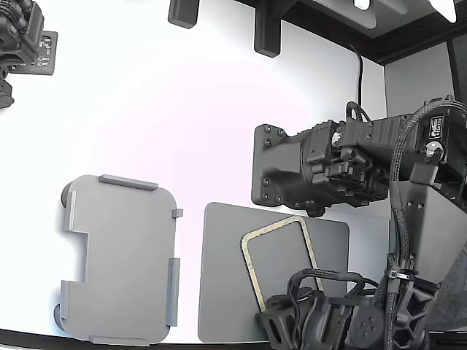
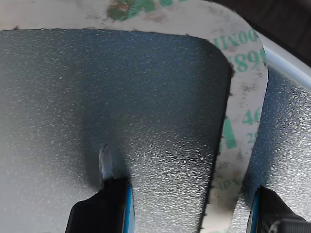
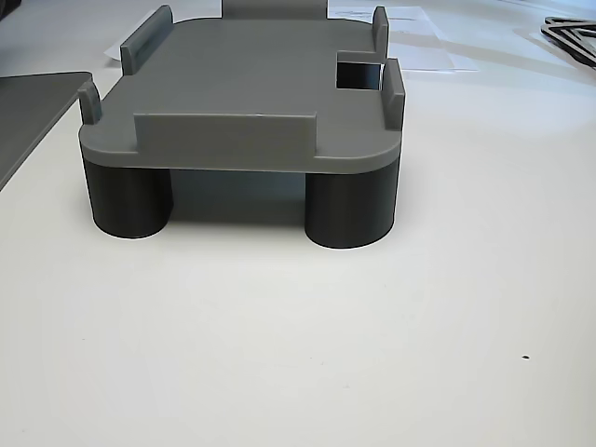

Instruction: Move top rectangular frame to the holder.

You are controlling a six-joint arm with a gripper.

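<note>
The top rectangular frame (image 1: 249, 257) is a thin tan speckled outline lying on the dark grey mat (image 1: 222, 277), skewed to the mat's edges; its near end is hidden under my arm. In the wrist view its band (image 2: 240, 121) runs between my fingers. My gripper (image 2: 192, 211) is open and straddles one side of the band. One finger (image 2: 114, 199) rests inside the frame's opening, the other (image 2: 272, 211) outside it. The band is nearer the outer finger, with a gap on both sides. The holder (image 1: 120, 259), a light grey tray with raised tabs, a side notch and round feet, stands to the exterior view's left of the mat, with nothing on it (image 3: 242, 84).
A second arm with a black square plate (image 1: 273, 164) hangs just beyond the mat in the exterior view. My own arm and cables (image 1: 416, 277) fill the lower right. Black brackets (image 1: 266, 29) stand at the table's far edge. Another device (image 1: 25, 44) sits at the top left.
</note>
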